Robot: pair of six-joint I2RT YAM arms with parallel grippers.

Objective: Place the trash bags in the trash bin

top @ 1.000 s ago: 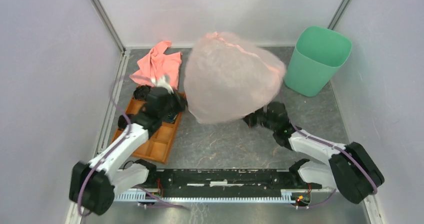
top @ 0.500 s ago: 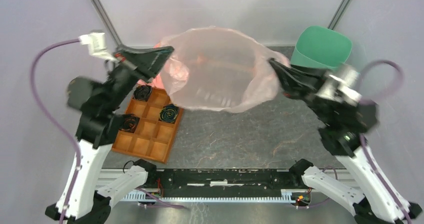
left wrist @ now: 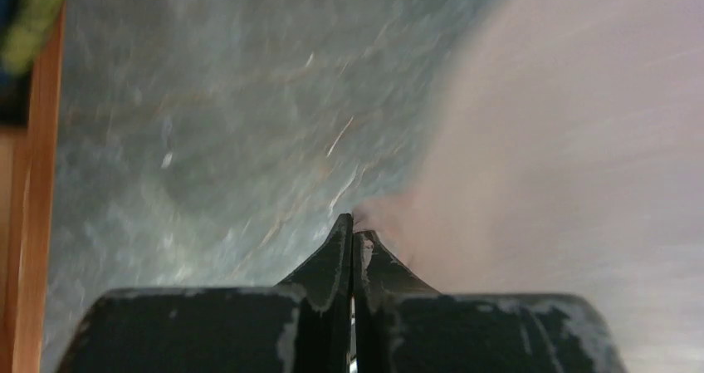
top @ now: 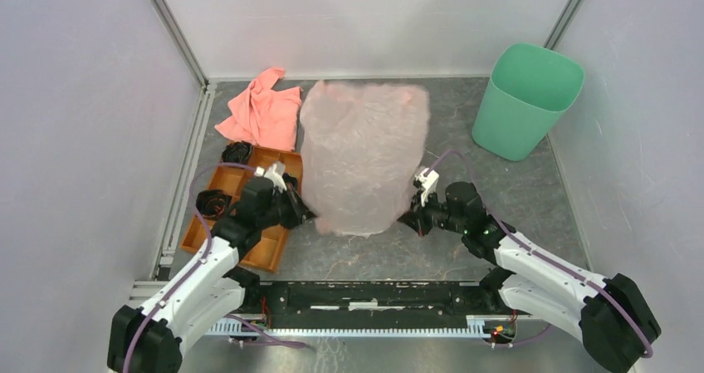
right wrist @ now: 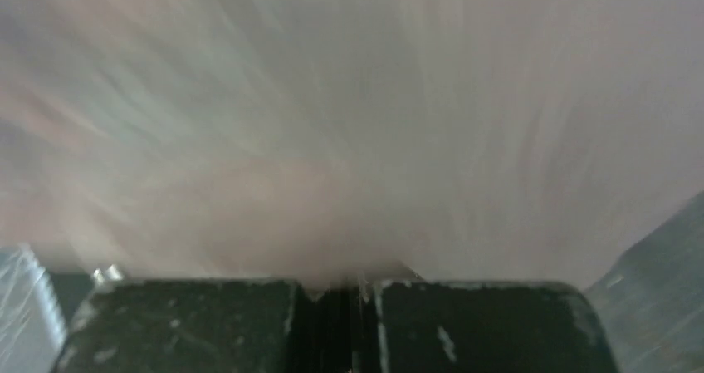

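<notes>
Gripping trash bag [top: 365, 149], left gripper [top: 309, 216], right gripper [top: 407, 218], trash bin [top: 508, 134] apart

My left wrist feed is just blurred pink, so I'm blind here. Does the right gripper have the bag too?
Observer: Yes, the right gripper is shut on the near right edge of the trash bag.
Operator: Where's the bin?
Observer: The trash bin stands upright at the far right, apart from the bag.
Operator: Anything else nearby?
Observer: A salmon cloth lies crumpled at the far left, beside the bag.
</notes>
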